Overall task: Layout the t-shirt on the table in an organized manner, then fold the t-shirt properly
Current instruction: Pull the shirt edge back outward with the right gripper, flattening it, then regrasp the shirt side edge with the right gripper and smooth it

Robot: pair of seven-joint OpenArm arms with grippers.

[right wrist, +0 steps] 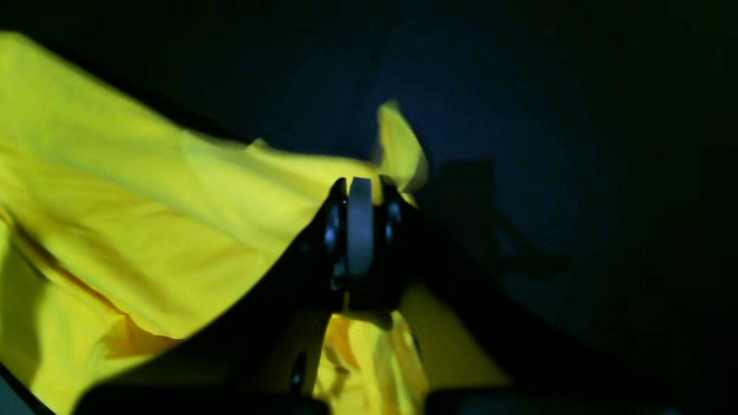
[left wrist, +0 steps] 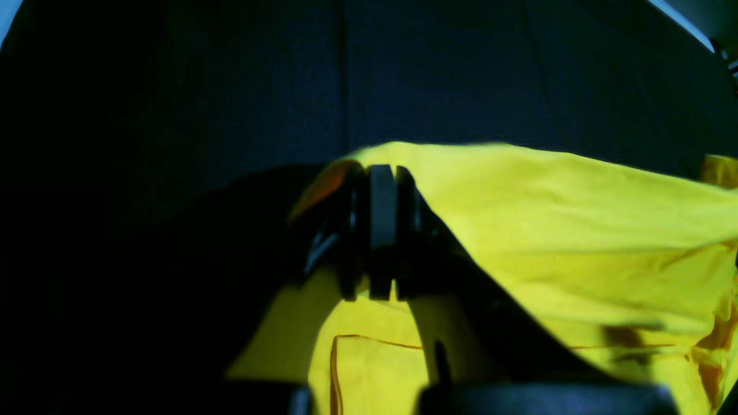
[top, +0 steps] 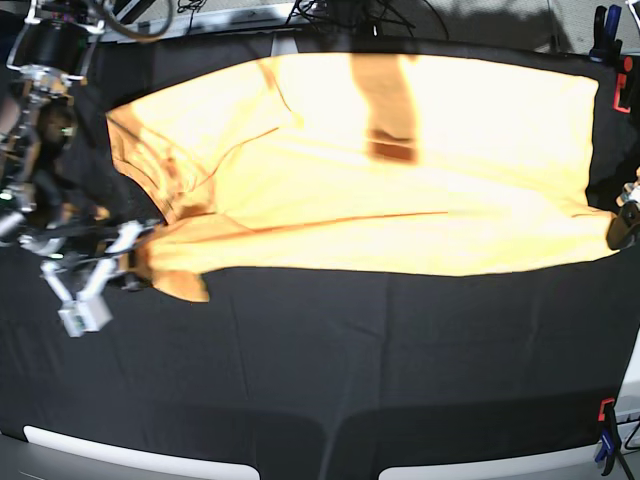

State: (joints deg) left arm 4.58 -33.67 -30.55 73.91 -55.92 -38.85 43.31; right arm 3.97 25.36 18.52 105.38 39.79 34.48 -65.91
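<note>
The pale orange-yellow t-shirt [top: 400, 170] lies spread across the far half of the black table [top: 350, 370], neckline and sleeves toward the left. My right gripper [top: 140, 258] is at the shirt's near-left corner. In the right wrist view it [right wrist: 360, 187] is shut on a bunched edge of the cloth [right wrist: 144, 219], which is lifted off the table there. My left gripper [top: 622, 228] is at the shirt's near-right corner. In the left wrist view it [left wrist: 381, 173] is shut on the cloth's edge [left wrist: 548, 219].
Red-and-black clamps hold the table cover at the far right [top: 621, 92] and near right [top: 606, 425]. Cables [top: 340, 12] lie behind the far edge. A dark shadow [top: 385, 100] crosses the shirt's middle. The black cloth runs on toward the near edge.
</note>
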